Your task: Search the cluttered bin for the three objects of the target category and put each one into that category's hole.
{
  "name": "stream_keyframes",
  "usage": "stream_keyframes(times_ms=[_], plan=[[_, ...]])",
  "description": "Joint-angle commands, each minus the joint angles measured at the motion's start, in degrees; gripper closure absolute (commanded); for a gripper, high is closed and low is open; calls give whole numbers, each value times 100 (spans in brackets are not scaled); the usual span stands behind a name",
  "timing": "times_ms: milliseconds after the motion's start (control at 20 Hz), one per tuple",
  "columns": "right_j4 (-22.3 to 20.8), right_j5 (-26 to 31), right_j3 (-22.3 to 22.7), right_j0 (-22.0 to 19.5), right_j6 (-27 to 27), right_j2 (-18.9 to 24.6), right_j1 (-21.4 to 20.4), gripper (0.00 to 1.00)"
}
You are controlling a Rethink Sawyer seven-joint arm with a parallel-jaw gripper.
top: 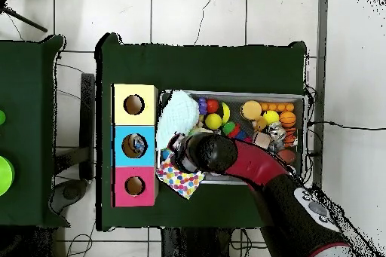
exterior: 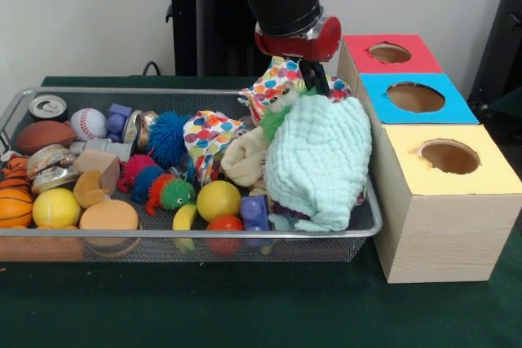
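Green felt on the counter [exterior: 245,307] fills the foreground as we look across at the cluttered bin [exterior: 188,232], a wire-mesh tray packed with balls, spiky toys, foam blocks and dented metal cans [exterior: 47,106]. We see the arm reaching down over the bin's end nearest the boxes, its pincer [exterior: 314,79] buried among a polka-dot cloth [exterior: 277,79] and a pale green quilted towel [exterior: 320,160]; its fingers are set to close, but whether they are clamped on anything we cannot tell, since the cloths and the wrist hide them in both views. We judge the arm is there to dig: the towel is draped over that end of the tray and spills onto its rim, so anything beneath it stays hidden until the fabric is lifted aside. No crushed clear plastic bottle shows anywhere in the bin, so we take the targets to lie under the cloth heap, if they are in the tray at all. Just beside the bin stand three boxes in a row, yellow [exterior: 449,156], blue [exterior: 416,97] and red [exterior: 390,53], each with a round hole facing upward, placed close so a drop needs only a short carry. From overhead, something sits inside the blue hole [top: 135,145], though we cannot make out what.
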Motion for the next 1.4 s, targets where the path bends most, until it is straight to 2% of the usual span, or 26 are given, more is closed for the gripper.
stream_keyframes(times_ms=[50, 250, 700, 1050, 1400], plan=[[-156, 1332, -668, -303, -207, -227, 229, 100], [-631, 2098, -1328, -496, -841, -236, 354, 100], [-1818, 3415, -2892, -804, -1914, 179, 940, 100], [-2405, 3910, -3976, -1005, -2670, 573, 1699, 100], [-2632, 4150, -4459, -1024, -2958, 695, 1999, 100]])
